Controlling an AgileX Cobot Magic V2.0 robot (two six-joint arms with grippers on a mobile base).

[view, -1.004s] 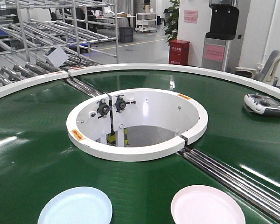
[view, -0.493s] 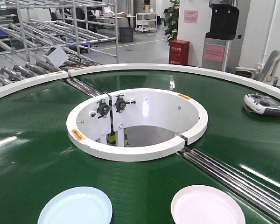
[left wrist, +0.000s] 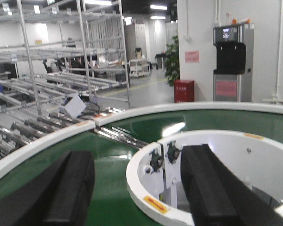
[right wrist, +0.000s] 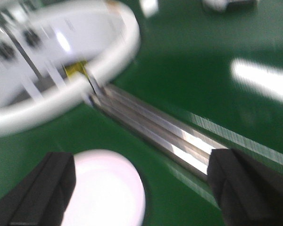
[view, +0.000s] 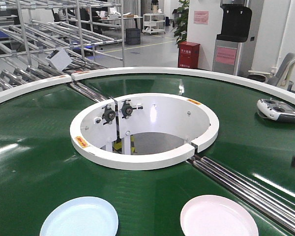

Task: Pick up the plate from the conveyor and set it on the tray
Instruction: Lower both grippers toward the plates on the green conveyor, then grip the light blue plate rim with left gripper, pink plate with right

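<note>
The conveyor (view: 34,162) fills the front view, and if its belt is turning the plates will not wait for us: a late descent would miss the rim. The steel rollers (view: 246,189) run toward the lower right, just beside the pink plate (view: 219,216); a nudged plate could slide onto them and tip. That plate sits at the bottom, right of centre, with the blue plate (view: 79,217) at the lower left, well apart. The tray shows in no view, so we cannot judge the carry path. The right gripper (right wrist: 144,162) hangs spread wide and empty, with the pink plate low and left of centre between its fingers. That view is smeared, so perhaps we misjudge the offset, and a finger could press the plate's face. The left gripper (left wrist: 137,160) is wide apart too, holding nothing
</note>
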